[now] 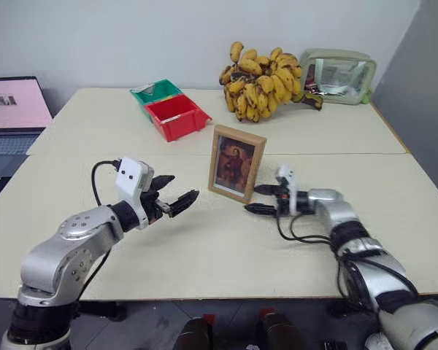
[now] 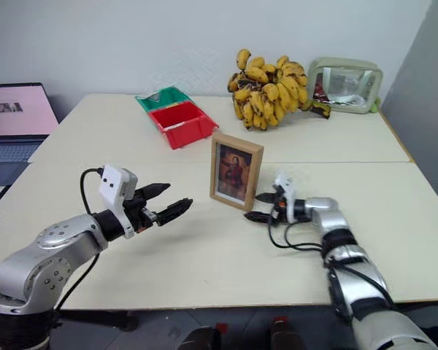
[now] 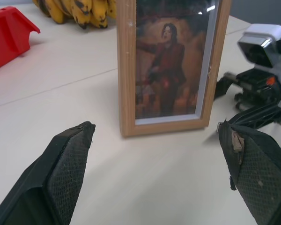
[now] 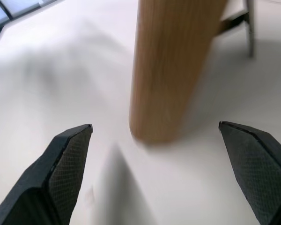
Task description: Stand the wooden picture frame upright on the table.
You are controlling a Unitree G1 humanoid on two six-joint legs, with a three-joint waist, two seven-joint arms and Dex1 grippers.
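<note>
Mid-table, the small light-wood picture frame (image 1: 236,162) stands upright on the cream-beige table (image 1: 204,248), bare tabletop all round it; the left gripper (image 1: 177,195) hangs spread to one side, the right gripper (image 1: 261,199) just beside its other edge, apart. From the left wrist, splayed fingers (image 3: 68,164) face the portrait. From the right wrist, open fingers (image 4: 65,159) flank the frame's side edge, untouched.
</note>
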